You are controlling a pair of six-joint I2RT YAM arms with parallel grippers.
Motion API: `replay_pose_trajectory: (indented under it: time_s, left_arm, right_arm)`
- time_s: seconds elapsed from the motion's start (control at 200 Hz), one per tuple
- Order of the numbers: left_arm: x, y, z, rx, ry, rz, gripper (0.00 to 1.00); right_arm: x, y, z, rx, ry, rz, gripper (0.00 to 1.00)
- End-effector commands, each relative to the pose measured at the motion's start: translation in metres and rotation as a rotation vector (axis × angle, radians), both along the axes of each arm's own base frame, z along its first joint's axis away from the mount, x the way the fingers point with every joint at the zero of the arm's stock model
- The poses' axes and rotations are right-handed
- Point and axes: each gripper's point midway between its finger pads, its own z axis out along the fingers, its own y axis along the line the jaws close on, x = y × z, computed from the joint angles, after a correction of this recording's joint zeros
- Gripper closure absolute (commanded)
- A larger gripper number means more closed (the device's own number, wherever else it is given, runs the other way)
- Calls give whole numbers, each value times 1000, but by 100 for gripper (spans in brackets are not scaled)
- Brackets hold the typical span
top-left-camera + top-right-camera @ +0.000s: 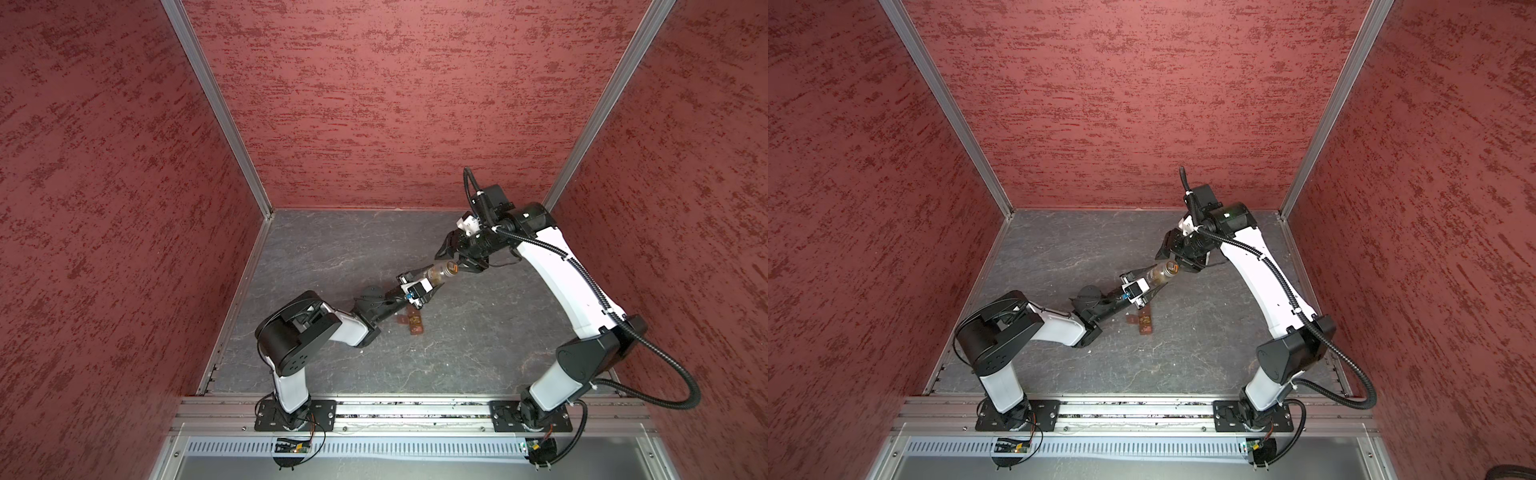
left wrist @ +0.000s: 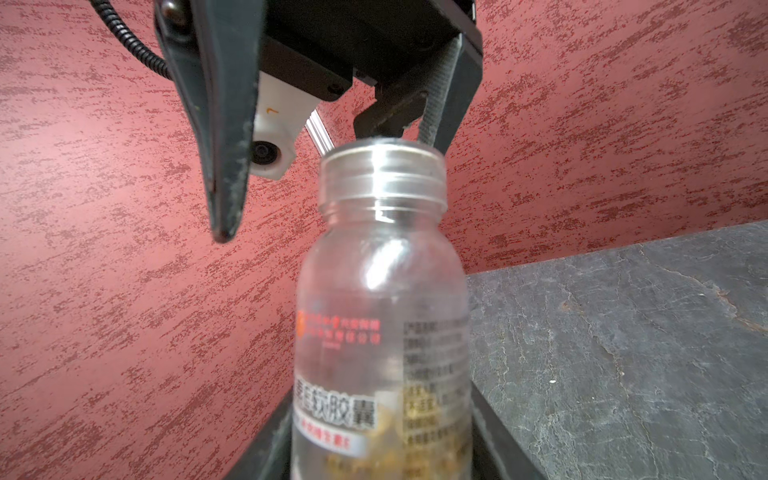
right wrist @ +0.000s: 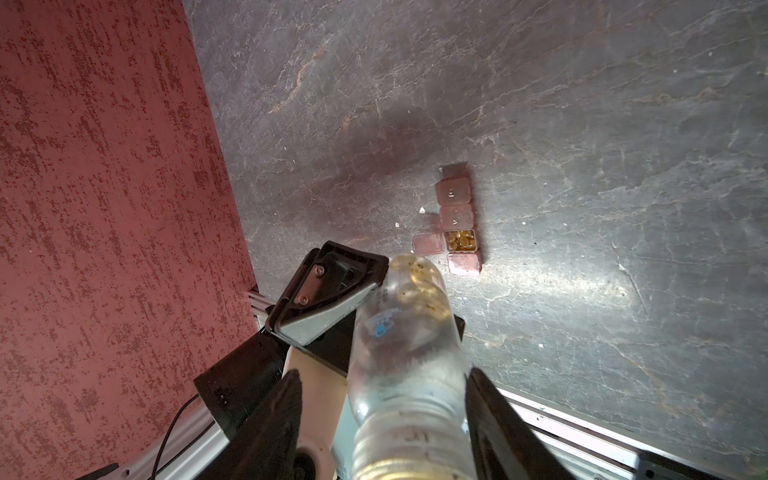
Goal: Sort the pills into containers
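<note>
A clear bottle (image 1: 440,272) (image 2: 382,291) with yellow pills (image 2: 419,411) in its base is held tilted above the grey table. My left gripper (image 1: 426,282) (image 2: 382,449) is shut on its lower body. The bottle's threaded neck is bare in the left wrist view. My right gripper (image 1: 451,264) (image 3: 382,374) stands open around the neck, and one of its fingers (image 2: 224,166) is well clear of the glass. The containers, a pinkish-red strip box (image 3: 457,216) (image 1: 415,322), lie on the table below the left arm. One compartment is open and holds yellow pills (image 3: 460,241).
The open compartment's lid (image 3: 428,243) lies flat beside the strip. Small white crumbs (image 3: 423,210) dot the table next to it. Red textured walls (image 1: 374,104) close in three sides, and an aluminium rail (image 1: 415,409) runs along the front.
</note>
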Motion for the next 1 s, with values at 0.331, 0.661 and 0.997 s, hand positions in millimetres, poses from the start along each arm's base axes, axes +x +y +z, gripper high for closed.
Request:
replay_pose_trajectory:
  time_s: [0.331, 0.661, 0.997]
  left_arm:
    - [10, -5, 1, -15, 0, -7, 100]
    - [16, -1, -1, -16, 8, 5, 100]
    - [17, 7, 4, -26, 9, 12, 100]
  right_arm:
    - [-16, 5, 16, 19, -23, 39, 37]
    - [-22, 8, 19, 2, -26, 63, 37]
    - [-20, 0, 22, -51, -50, 56, 31]
